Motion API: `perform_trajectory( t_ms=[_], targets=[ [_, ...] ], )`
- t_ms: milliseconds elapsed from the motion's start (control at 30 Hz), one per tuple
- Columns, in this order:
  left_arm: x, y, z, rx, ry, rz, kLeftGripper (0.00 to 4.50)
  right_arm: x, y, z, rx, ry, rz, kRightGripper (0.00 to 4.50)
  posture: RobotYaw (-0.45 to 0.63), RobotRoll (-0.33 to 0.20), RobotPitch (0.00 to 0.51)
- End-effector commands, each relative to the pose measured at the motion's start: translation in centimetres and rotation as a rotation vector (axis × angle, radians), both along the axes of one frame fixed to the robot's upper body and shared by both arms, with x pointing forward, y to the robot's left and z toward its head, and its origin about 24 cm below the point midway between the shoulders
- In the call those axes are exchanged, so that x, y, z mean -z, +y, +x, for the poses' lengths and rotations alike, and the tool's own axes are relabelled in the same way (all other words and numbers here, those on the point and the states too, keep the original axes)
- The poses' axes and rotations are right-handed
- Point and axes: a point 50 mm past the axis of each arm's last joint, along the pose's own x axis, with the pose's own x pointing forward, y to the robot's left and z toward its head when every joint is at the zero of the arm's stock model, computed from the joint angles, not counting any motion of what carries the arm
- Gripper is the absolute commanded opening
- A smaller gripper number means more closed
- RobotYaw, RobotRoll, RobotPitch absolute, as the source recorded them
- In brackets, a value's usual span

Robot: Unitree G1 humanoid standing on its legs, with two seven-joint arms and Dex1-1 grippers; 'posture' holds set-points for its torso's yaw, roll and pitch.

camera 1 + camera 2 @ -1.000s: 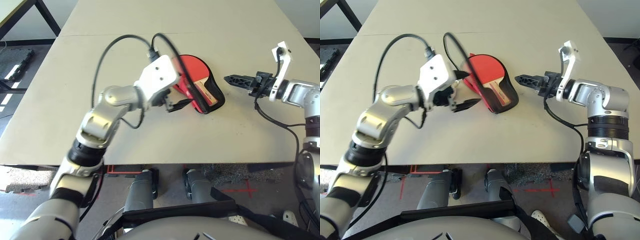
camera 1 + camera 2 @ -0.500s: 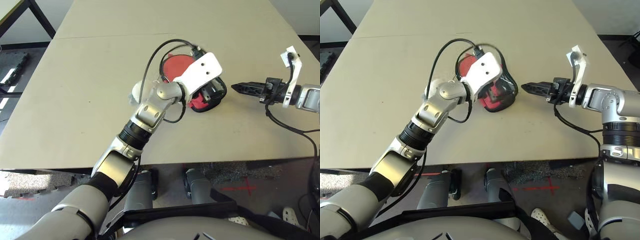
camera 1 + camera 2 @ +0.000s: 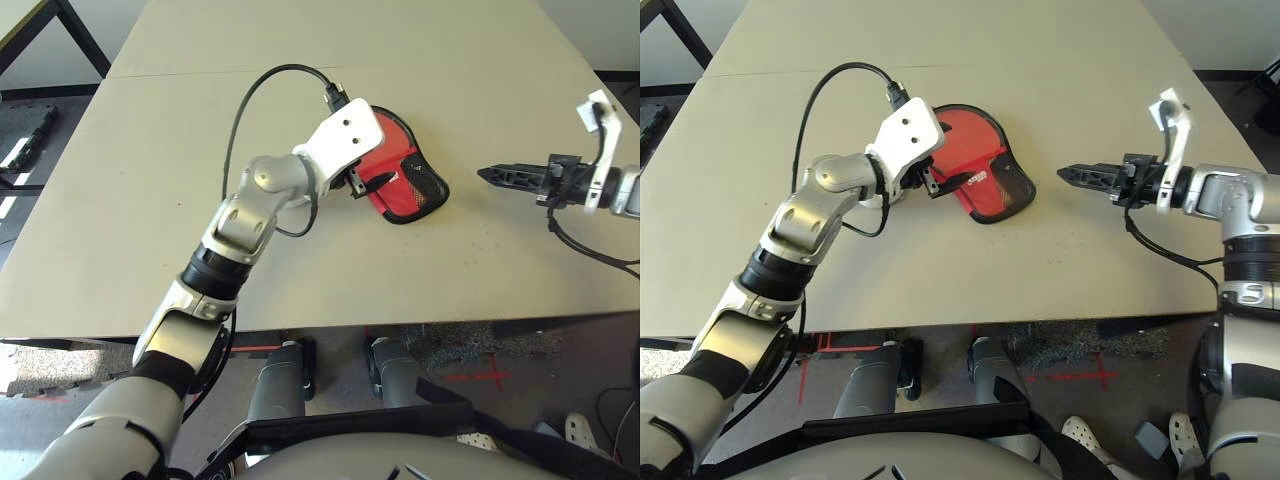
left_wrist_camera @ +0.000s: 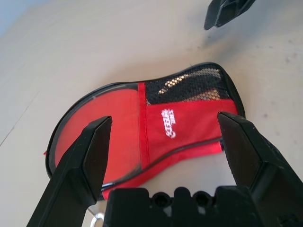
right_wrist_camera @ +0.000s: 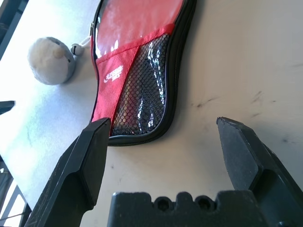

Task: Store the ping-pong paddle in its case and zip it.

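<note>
Red paddle case (image 3: 975,182) lying flat near the table's (image 3: 1060,110) centre, flap folded over, a robot gripper on either side.

The left gripper (image 3: 940,182) hovers at the case's 9 o'clock edge, fingers spread wide and holding nothing; the right gripper (image 3: 1080,172) waits well apart at 3 o'clock, likewise wide open in its wrist view. The paddle is inside, its red face showing through the clear window. Risk: the open edge facing the left gripper may gape or the soft case slide when the zip is pulled, unless the other gripper pins it. A small white logo (image 4: 168,124) sits beside the mesh pocket (image 5: 142,104); its lettering is unreadable. A fluffy white ball (image 5: 51,61) lies just beside the case.
</note>
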Motion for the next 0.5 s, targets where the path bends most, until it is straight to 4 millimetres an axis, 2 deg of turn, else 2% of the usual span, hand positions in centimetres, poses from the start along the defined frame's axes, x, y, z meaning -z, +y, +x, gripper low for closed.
perform_trajectory(
  t_ms=[33, 233, 500],
  targets=[
    [0.0, 0.9, -1.0, 0.026, 0.028, 0.028, 4.50, 1.0, 0.5, 0.8, 0.027, 0.052, -0.007, 4.47, 0.02, 0.000, 0.186],
    [-0.5, 2.4, -1.8, 0.029, 0.039, 0.072, 4.50, 2.2, 2.1, 2.1, 0.037, 0.095, 0.020, 4.47, 0.04, 0.000, 0.190],
    [-0.6, 2.8, -1.9, 0.018, 0.041, 0.086, 4.50, 3.1, 3.7, 2.8, 0.025, 0.118, 0.058, 4.47, 0.05, 0.000, 0.190]
  ],
)
